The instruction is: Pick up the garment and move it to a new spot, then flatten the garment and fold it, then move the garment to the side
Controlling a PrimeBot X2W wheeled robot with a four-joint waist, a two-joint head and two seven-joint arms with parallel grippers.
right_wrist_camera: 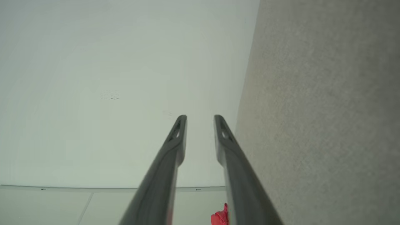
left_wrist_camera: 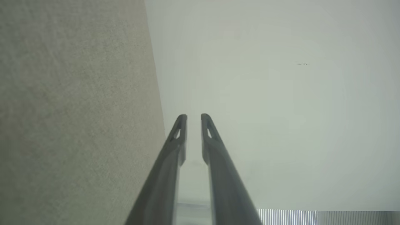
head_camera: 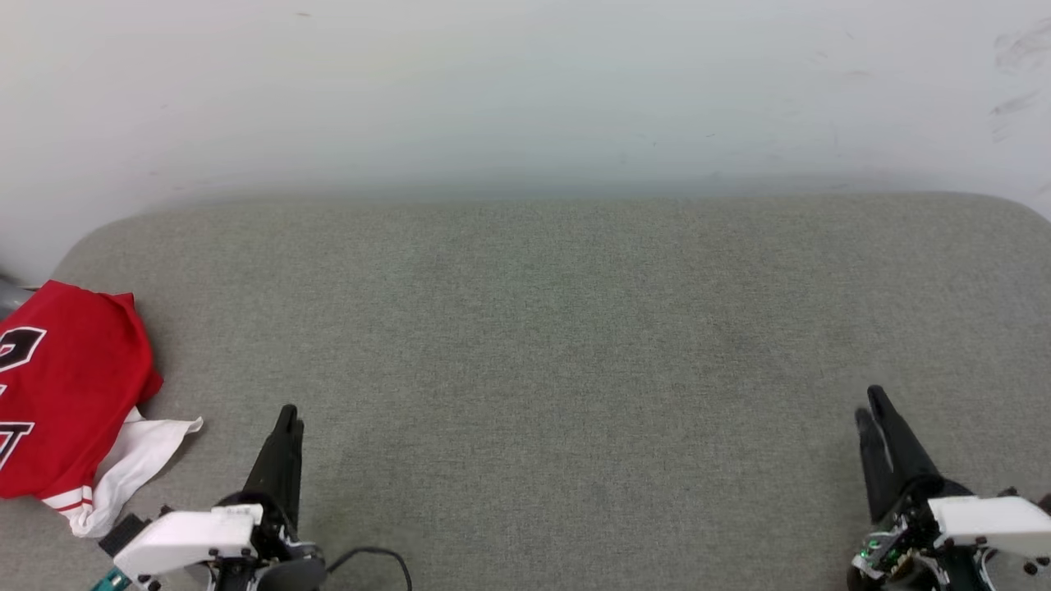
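1. Grey fabric covers the counter (head_camera: 575,369), which runs back to a plain white wall (head_camera: 525,82). The garment (head_camera: 66,386) lies at the counter's far left and is cut off by the head view's edge, so I cannot tell how near it is to the counter's rim.
2. It looks folded into a compact red block, but a white sleeve (head_camera: 139,460) pokes out loose from under its near corner.
3. The left hand (head_camera: 287,408) sits low, near that sleeve and apart from it. Its fingers are parted only by a slit and hold nothing.
4. The right hand (head_camera: 867,404) is well apart at the lower right, with a wider gap between its fingers, and is also empty.
5. Main risk: a sideways swing of the left arm could catch the stray sleeve, drag the block and open the fold.
6. Second risk: a push further left could send the cloth off the counter (its edge there is out of sight).
7. Lesser risk: the dark cable (head_camera: 378,562) looping by the left wrist could snag on the fabric surface during a reach.
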